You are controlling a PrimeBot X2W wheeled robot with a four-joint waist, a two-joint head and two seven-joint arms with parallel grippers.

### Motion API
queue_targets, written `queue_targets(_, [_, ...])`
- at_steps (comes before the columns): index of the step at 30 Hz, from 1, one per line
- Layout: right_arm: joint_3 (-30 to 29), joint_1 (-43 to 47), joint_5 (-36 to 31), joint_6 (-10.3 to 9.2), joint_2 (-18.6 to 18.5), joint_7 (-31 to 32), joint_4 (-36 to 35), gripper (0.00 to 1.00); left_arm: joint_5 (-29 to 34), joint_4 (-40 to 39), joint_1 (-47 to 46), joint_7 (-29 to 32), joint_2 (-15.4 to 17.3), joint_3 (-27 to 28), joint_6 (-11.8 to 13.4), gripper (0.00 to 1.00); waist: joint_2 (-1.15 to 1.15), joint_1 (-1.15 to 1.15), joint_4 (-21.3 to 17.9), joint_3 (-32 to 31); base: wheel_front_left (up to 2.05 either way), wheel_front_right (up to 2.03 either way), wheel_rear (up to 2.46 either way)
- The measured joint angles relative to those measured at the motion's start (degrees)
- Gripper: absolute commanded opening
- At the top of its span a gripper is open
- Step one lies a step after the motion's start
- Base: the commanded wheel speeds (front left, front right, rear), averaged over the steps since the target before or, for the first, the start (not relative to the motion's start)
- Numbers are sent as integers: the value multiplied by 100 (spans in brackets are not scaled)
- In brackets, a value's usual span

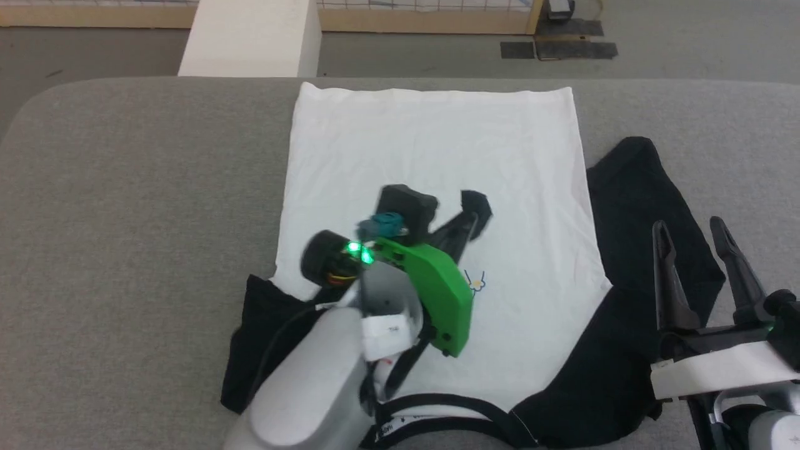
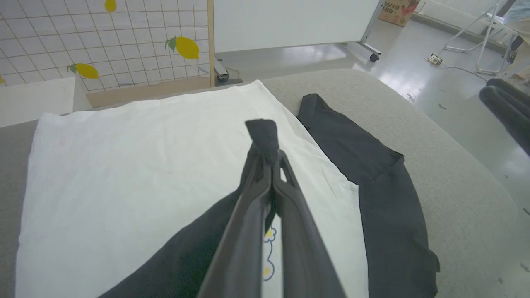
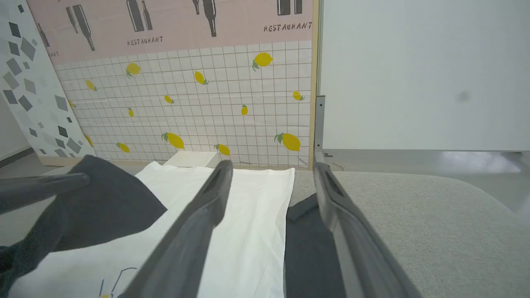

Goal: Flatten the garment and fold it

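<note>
Head view: the garment (image 1: pixel 437 150) lies flat on the desk (image 1: pixel 137 187), and the left pincer (image 1: pixel 470 219) carries the left sleeve (image 1: pixel 269 337) over the white body.
Left wrist view: its jaws are clamped on the black cuff.
Right wrist view: the right pincer (image 3: pixel 271 174) stands wide and empty above the unfolded right sleeve (image 3: pixel 306 231).
Flattening appears complete and folding just begun.

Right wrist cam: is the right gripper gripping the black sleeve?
No: the right gripper stands open, its fingers apart above the black sleeve with no fabric pinched between them.

Things I can count
One white T-shirt with black sleeves (image 1: pixel 431 156), one grey padded table (image 1: pixel 125 219), one white box (image 1: pixel 250 37), and two hands: my left gripper (image 1: pixel 476 212) and my right gripper (image 1: pixel 687 226).
</note>
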Motion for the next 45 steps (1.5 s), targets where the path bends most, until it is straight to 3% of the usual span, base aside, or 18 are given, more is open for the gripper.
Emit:
queue_targets(8, [94, -124, 97, 0, 1, -49, 124, 100, 103, 1521, -615, -177, -170, -977, -331, 0, 0, 0, -340, 233, 0, 0, 0])
queue_targets(20, [125, -180, 154, 0, 0, -192, 366, 100, -703, 2253, -782, -147, -196, -2541, -534, 0, 0, 0, -741, 490, 0, 0, 0])
queue_targets(21, [132, -184, 154, 0, 0, -200, 382, 100, -784, 2318, -790, -108, -197, -2620, -536, 32, 0, 0, -747, 489, 0, 0, 0])
queue_targets(22, [138, -194, 154, 0, 0, -205, 396, 100, -848, 2393, -802, -63, -197, -2658, -533, 53, 0, 0, -745, 482, 0, 0, 0])
queue_targets(23, [140, -205, 154, 0, 0, -205, 400, 100, -900, 2434, -819, -48, -197, -2683, -528, 100, 0, 0, -740, 476, 0, 0, 0])
queue_targets(24, [132, -215, 154, 0, 1, -207, 400, 100, -999, 2444, -849, -51, -198, -2687, -527, 100, 0, 0, -727, 470, 0, 0, 0])
queue_targets(30, [80, -220, 118, 0, 1, -147, 408, 100, -1624, 2241, -1032, -472, -200, -2216, -483, 100, 0, 0, -570, 414, 0, 0, 0])
queue_targets(34, [-43, -288, -34, 0, 1, 62, 459, 100, -1719, 1836, -1078, -1499, -30, -1492, -260, 100, 0, 0, -428, 375, 0, 0, 0])
queue_targets(39, [-229, -677, -246, 0, -66, 527, 708, 100, -1564, 1484, -973, -2893, 815, -579, 183, 100, 0, 0, -257, 393, 0, 0, 0])
queue_targets(42, [-339, -1134, -338, 0, -268, 816, 1025, 100, -1369, 1340, -734, -3248, 1346, -160, 408, 100, 0, 0, -198, 496, 0, 0, 0])
queue_targets(45, [-505, -1733, -286, 0, -446, 1070, 1506, 100, -1257, 1077, -393, -3353, 1645, 344, 566, 100, 0, 0, -144, 642, 0, 0, 0])
